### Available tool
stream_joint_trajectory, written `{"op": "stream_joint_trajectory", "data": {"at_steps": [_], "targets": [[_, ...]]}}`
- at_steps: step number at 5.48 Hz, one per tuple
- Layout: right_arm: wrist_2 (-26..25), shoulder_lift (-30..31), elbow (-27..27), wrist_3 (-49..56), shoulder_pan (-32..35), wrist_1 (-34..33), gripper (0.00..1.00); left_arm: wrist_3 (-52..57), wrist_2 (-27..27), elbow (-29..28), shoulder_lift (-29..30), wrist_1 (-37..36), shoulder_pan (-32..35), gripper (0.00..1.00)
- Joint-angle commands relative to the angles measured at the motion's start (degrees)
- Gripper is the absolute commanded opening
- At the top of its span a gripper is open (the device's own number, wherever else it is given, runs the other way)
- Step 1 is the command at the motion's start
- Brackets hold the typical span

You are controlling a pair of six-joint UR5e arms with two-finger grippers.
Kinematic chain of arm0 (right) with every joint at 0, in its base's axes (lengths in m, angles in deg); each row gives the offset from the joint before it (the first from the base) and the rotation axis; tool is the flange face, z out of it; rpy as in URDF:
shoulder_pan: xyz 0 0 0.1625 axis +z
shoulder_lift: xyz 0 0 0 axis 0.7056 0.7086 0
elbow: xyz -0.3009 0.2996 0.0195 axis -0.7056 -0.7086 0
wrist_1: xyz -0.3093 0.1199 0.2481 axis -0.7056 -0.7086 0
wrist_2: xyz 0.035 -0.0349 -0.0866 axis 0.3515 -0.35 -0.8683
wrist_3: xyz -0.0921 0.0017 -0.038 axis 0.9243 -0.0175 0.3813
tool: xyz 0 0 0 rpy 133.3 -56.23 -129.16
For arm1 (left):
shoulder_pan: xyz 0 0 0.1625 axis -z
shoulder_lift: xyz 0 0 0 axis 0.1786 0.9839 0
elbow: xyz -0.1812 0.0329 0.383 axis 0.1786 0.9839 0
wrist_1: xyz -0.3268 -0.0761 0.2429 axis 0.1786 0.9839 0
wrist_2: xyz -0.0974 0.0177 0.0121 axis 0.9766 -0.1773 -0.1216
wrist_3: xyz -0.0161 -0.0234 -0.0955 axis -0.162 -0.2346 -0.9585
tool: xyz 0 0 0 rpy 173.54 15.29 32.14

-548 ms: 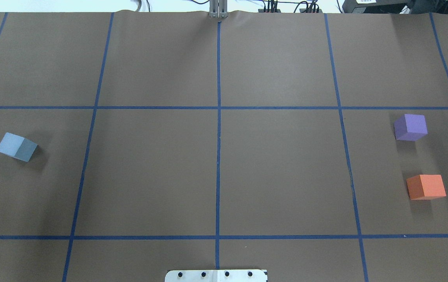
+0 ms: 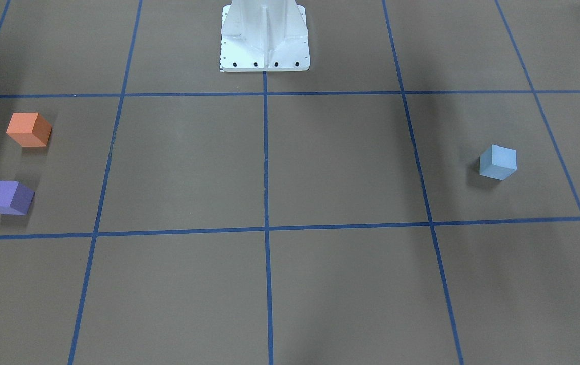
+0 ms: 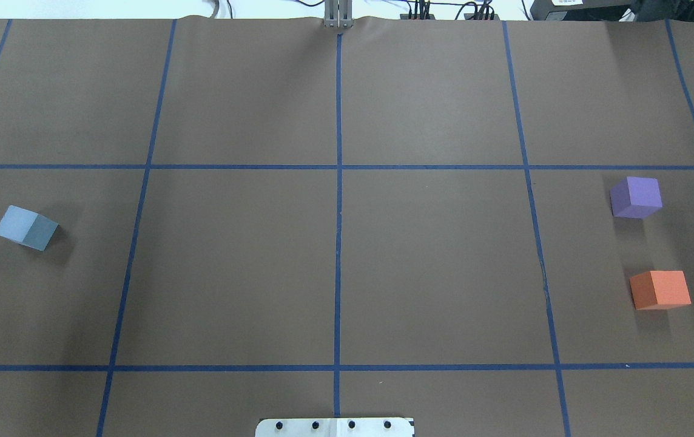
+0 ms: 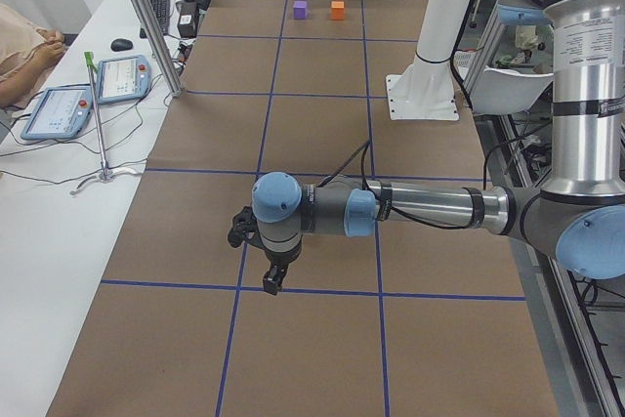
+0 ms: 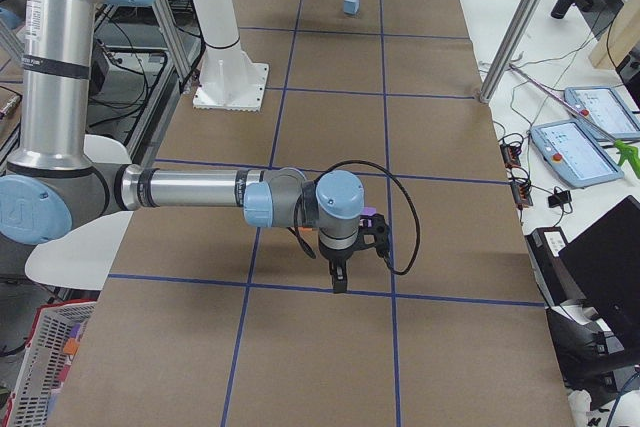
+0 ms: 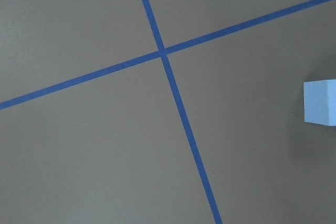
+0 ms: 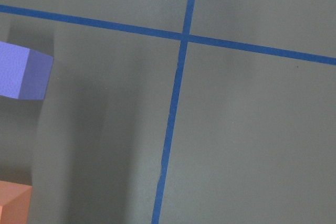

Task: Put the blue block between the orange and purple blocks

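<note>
On the robot's far left of the brown paper surface (image 3: 432, 261) with its blue tape grid sits the pale blue matte cube (image 3: 24, 227), alone in its grid cell, well apart from the purple cube (image 3: 636, 197) and the orange cube (image 3: 660, 289) at the far right; nothing grips it yet.

The step in hand reads as the approach to pick; the left arm's fingers (image 4: 271, 280) hang well above the surface, seen only in the left side view, so I cannot tell whether they are apart or together; same for the right arm's fingers (image 5: 340, 279), also well up, near the purple cube; neither wrist view shows any fingers.

To do it well:
- the left wrist view has the blue cube cut by its right edge, so shift until the cube is centred before descending;
- the cube sits turned against the tape lines, so rotate the wrist to meet two opposite flat faces, not corners;
- grip low enough that it does not pivot;
- the gap between purple and orange looks only a little wider than one cube, so come in from above and release squarely; a slanted entry would likely nudge a neighbour;
- the carry spans the whole surface; a hand-over may be needed.

Look of the blue cube: crisp edges, no markings, lying flat; top face lighter, side face darker in shade; probably light and slightly soft.
</note>
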Motion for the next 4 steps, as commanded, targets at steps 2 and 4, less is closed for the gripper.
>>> {"op": "stream_joint_trajectory", "data": {"at_steps": [2, 4], "targets": [[0.09, 0.00, 0.00, 0.18, 0.00, -0.02, 1.00, -0.34, -0.09, -1.29, 2.31, 14.54, -0.14, 1.00], [0.09, 0.09, 0.00, 0.26, 0.00, -0.02, 1.00, -0.16, 3.40, -4.37, 2.58, 22.98, -0.23, 1.00]]}}
